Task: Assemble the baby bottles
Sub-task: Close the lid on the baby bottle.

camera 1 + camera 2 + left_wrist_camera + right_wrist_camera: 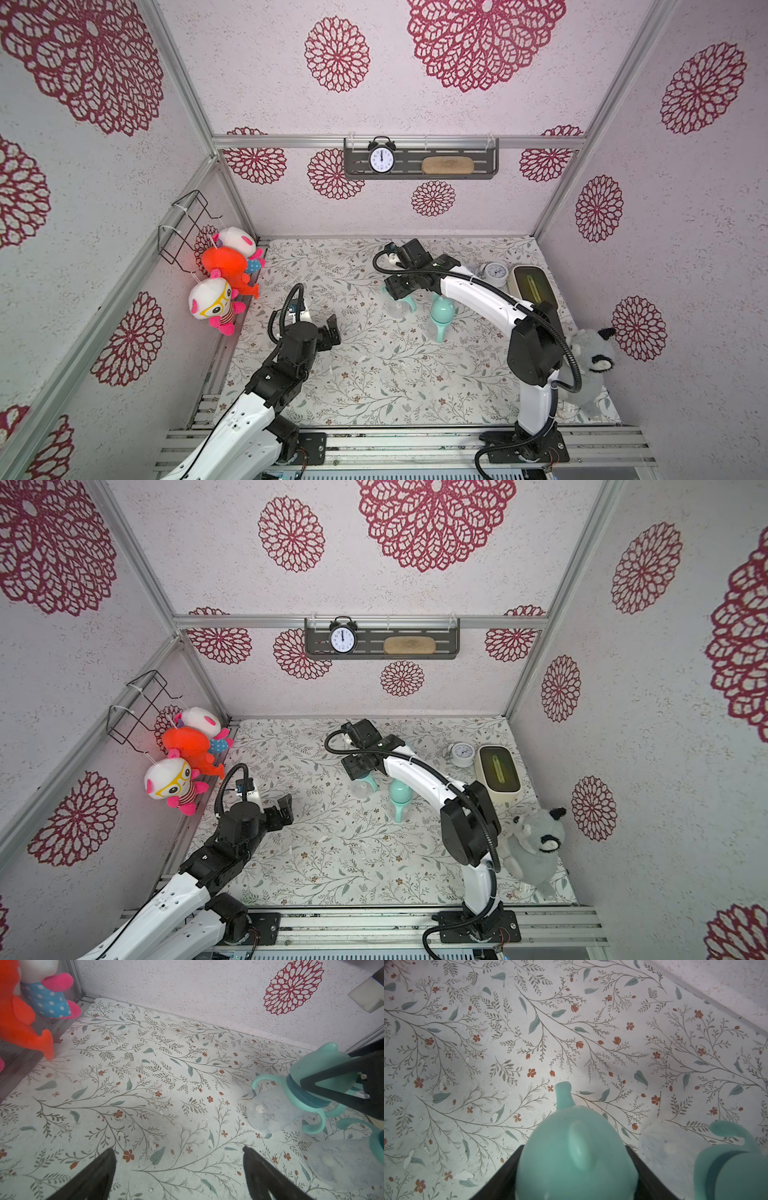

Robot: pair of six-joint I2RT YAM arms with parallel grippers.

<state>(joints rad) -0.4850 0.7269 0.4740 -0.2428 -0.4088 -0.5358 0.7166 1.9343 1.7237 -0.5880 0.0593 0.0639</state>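
Observation:
My right gripper is shut on the mint eared cap of a baby bottle near the middle of the floral table. The bottle stands upright, its clear body below the cap and its mint handles spread below the dark teal collar. A second baby bottle with cap and handles rests just right of it, untouched; its clear body shows beside the held cap. My left gripper is open and empty, left of both bottles.
A small white alarm clock and a cream box stand at the back right. A grey plush leans at the right wall. Plush toys hang at the left wall. A shelf with a clock is on the back wall.

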